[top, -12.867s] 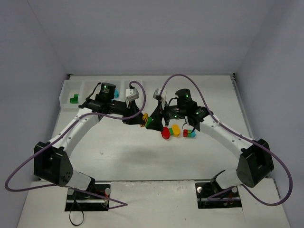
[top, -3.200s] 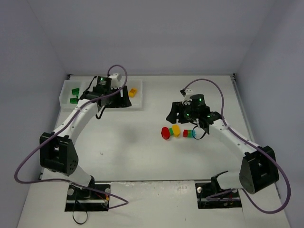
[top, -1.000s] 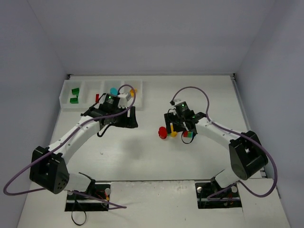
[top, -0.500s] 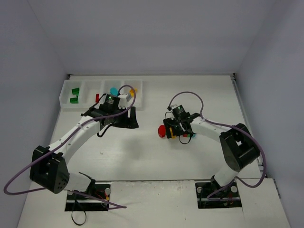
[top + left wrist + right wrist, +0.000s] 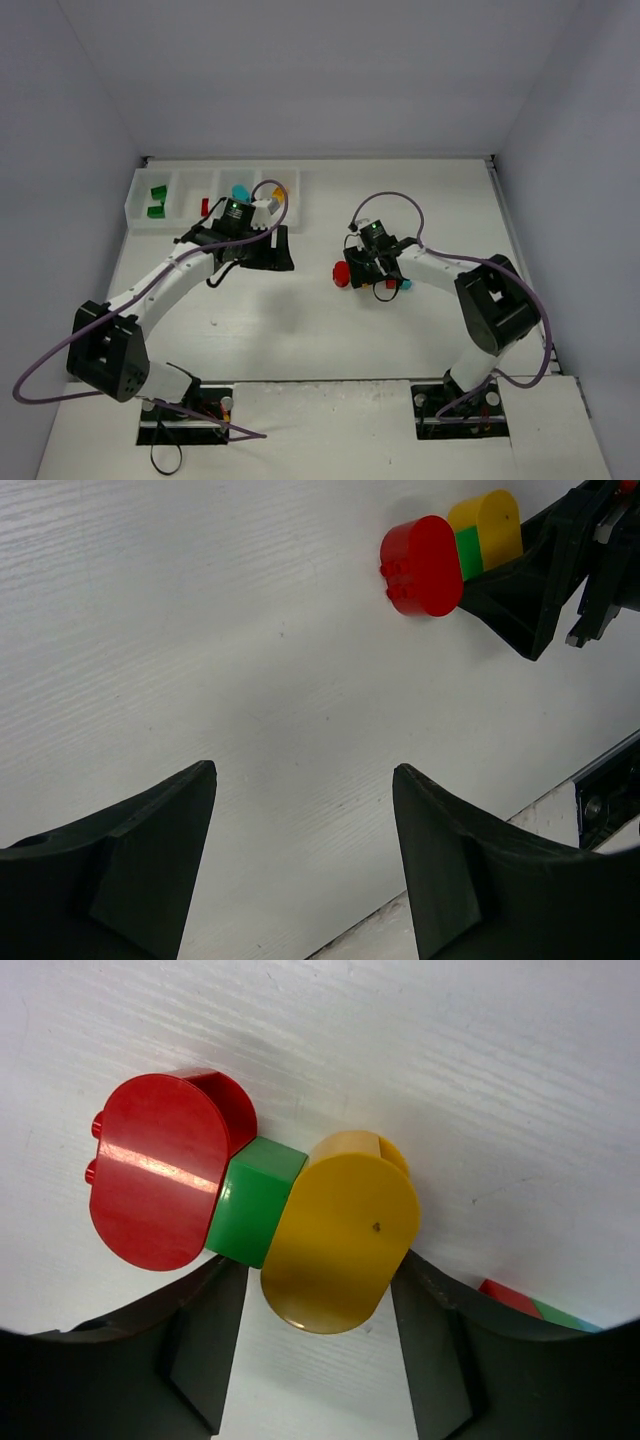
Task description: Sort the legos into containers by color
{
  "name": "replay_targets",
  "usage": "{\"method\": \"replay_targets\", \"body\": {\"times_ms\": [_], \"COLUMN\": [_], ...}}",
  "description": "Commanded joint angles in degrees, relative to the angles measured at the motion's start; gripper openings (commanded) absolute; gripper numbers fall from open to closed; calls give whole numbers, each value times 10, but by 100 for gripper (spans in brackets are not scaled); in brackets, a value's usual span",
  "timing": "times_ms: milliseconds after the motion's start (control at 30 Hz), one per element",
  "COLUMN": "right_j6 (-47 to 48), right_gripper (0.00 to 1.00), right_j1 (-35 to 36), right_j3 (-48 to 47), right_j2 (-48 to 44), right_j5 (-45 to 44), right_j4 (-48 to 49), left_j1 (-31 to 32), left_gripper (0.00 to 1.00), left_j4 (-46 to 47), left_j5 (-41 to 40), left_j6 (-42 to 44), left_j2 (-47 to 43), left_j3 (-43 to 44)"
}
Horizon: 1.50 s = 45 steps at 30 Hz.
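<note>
A stack of legos lies on the table: a red rounded brick, a green one and a yellow rounded one. My right gripper is closing on this stack. Its fingers sit on either side of the yellow brick. From above, the red end sticks out left of the right gripper. My left gripper hangs open over bare table with nothing between its fingers. It is left of the stack. The containers tray stands at the back left.
The tray holds green bricks, a red one, a cyan one and a yellow one, each colour in its own compartment. A second small stack with red, green and cyan lies just right of the right gripper.
My right gripper has come down onto the red-green-yellow stack and its jaws are closing in on the yellow brick. The left arm has moved lower and its gripper has opened wider.
</note>
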State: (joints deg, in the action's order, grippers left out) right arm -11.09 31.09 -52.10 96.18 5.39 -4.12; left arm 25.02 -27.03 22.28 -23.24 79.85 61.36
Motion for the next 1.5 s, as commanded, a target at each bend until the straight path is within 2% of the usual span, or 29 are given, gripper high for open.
{"method": "replay_targets", "body": {"times_ms": [0,33,133,167,267,433,700,900,1333,1467], "right_j6": [4,5,5,6,5,5,12,8,10,7], "right_gripper": [52,41,24,14,0,0,0,0,0,0], "right_j1": [-3,-3,-3,-3,-3,-3,-3,-3,-3,-3], "right_j3": [-15,-14,-9,-7,5,35,60,68,79,86], "right_j2": [3,1,-13,-20,-60,-125,-177,-187,-212,-219], "right_j5": [4,4,5,4,9,19,38,51,61,65], "right_j4": [22,28,37,46,77,126,171,187,202,208], "left_j1": [-3,-2,-2,-2,-2,-2,5,19,35,35], "left_gripper": [65,65,65,65,65,71,72,72,72,68], "left_j4": [32,36,51,58,85,136,230,280,243,246], "left_j5": [21,23,41,48,81,136,205,216,181,183], "left_j6": [-9,-10,-19,-22,-43,-86,-160,-187,-169,-173], "left_j2": [5,7,12,16,26,42,72,96,144,147], "left_j3": [19,20,20,21,23,31,44,60,94,95]}}
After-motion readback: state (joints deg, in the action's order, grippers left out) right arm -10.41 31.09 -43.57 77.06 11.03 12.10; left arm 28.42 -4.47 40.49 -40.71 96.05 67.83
